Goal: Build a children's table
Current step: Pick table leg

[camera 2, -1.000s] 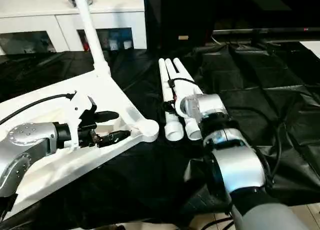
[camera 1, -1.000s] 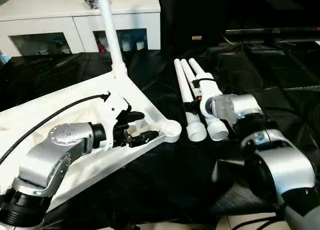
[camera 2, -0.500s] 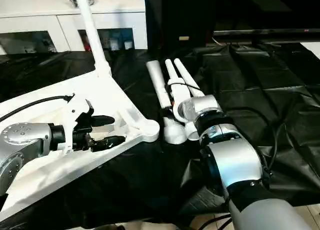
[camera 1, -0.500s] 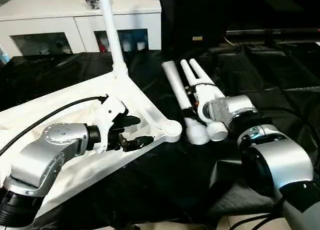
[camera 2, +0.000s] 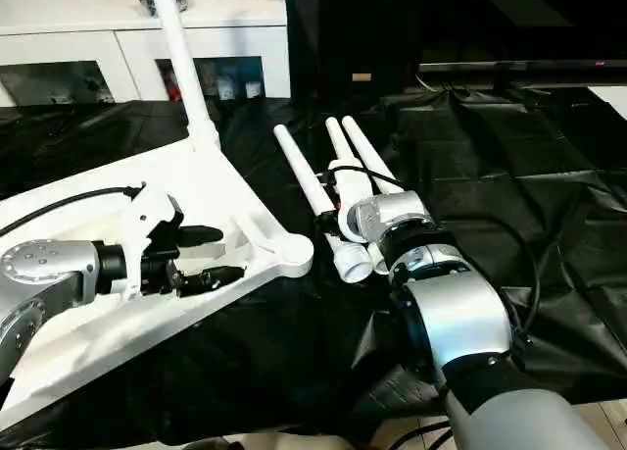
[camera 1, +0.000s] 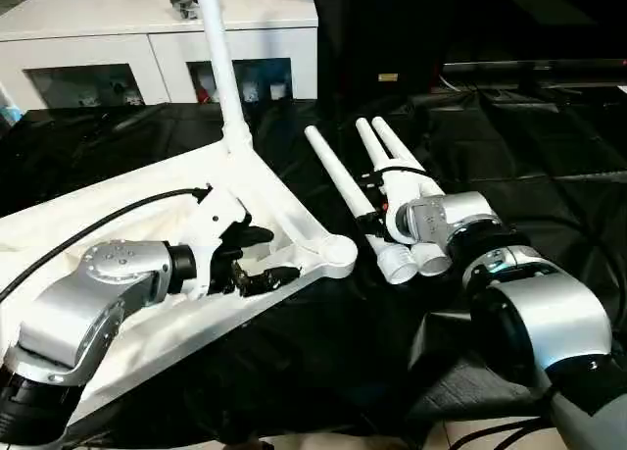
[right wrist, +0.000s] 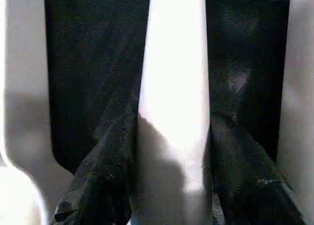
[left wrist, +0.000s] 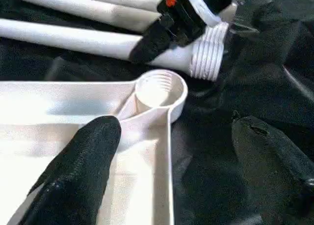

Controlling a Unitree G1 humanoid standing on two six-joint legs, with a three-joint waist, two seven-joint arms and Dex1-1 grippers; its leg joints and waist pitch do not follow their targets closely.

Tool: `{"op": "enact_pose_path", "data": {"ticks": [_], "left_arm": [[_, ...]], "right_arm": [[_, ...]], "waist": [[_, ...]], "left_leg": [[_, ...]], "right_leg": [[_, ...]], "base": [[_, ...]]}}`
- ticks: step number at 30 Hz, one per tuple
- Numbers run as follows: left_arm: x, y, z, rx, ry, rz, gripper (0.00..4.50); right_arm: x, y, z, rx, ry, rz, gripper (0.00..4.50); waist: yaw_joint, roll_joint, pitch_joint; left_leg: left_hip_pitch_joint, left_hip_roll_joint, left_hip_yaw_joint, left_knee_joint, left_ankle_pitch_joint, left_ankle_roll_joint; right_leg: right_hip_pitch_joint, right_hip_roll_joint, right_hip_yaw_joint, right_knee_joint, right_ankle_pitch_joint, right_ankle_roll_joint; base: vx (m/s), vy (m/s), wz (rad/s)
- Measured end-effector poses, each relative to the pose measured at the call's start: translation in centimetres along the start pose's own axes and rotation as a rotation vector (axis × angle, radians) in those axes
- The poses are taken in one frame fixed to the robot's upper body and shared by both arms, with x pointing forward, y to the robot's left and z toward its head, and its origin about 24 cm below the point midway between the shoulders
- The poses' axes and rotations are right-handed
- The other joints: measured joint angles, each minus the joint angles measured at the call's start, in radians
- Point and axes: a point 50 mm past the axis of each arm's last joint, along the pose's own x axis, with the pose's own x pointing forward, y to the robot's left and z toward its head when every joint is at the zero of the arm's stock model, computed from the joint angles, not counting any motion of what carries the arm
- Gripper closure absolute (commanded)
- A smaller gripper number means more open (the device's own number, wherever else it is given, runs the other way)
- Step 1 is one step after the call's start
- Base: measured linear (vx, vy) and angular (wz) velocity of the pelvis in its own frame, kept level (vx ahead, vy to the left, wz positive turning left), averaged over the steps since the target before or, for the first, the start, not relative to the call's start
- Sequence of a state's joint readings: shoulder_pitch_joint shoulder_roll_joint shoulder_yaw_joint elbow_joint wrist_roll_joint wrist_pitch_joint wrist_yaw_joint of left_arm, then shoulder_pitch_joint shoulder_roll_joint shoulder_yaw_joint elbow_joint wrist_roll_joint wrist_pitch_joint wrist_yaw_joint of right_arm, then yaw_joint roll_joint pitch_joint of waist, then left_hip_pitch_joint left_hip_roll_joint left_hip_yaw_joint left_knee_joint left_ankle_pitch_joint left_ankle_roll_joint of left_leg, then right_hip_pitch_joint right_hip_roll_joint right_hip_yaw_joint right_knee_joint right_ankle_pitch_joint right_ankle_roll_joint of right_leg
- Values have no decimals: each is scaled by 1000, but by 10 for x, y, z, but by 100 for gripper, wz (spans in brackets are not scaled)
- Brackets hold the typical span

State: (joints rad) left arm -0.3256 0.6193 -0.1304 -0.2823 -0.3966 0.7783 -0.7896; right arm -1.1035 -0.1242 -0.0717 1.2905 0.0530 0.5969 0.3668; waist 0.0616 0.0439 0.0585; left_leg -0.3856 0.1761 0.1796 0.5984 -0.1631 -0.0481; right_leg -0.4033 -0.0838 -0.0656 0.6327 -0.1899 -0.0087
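The children's table top [camera 1: 279, 200] lies upside down on the left, with one white leg [camera 1: 220, 68] standing upright in its far corner. Its near corner socket [camera 1: 339, 251] is empty. My left gripper [camera 1: 266, 256] is open and hovers above the top's rim near that socket [left wrist: 159, 87], touching neither the top nor the cloth. My right gripper [camera 1: 375, 207] is shut on a loose leg [camera 1: 338, 171], its black fingers [right wrist: 105, 176] pressed against both sides of that leg [right wrist: 174, 87]. The leg's threaded end [left wrist: 208, 53] lies close to the socket. Two more legs [camera 1: 392, 151] lie beside it.
Black cloth [camera 1: 549, 175] covers the work table. A white cabinet with glass doors [camera 1: 108, 28] stands behind it. A black cable [camera 1: 98, 229] runs from my left wrist across the table top. Dark equipment [camera 1: 529, 68] sits at the back right.
My right gripper has closed on the leftmost loose leg and swung its far end left, away from the other two. My left gripper has stayed by the rim.
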Motion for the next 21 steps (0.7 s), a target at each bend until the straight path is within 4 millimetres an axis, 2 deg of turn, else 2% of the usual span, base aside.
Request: {"op": "enact_pose_path", "data": {"ticks": [7,12,14,17,21], "left_arm": [[14,23,19,-86,-155,230,42],[36,20,38,-254,-334,190,42],[44,21,45,-316,-384,186,42],[55,24,52,-404,-435,177,42],[66,28,63,-495,-485,165,42]], "right_arm": [[-6,-1,8,181,-86,133,266],[-23,-5,36,218,-353,275,266],[-32,-6,41,204,-455,346,266],[-43,0,31,177,-553,544,266],[-53,13,9,142,-554,767,266]], "waist": [[3,1,0],[10,1,1],[16,1,0],[27,2,0],[33,2,1]], "left_leg": [[-3,0,0,1,0,0],[-7,0,0,3,0,2],[-7,1,0,4,-1,3],[-7,1,-1,4,-1,4],[-8,1,-1,5,0,5]], "right_leg": [[0,0,0,0,0,0],[-2,0,-1,-2,0,0],[-2,0,-2,-2,0,0],[-1,0,-2,-3,0,0],[-1,0,-3,-4,0,0]], "base": [[0,0,0],[0,0,0],[0,0,0],[0,0,0],[0,0,0]]}}
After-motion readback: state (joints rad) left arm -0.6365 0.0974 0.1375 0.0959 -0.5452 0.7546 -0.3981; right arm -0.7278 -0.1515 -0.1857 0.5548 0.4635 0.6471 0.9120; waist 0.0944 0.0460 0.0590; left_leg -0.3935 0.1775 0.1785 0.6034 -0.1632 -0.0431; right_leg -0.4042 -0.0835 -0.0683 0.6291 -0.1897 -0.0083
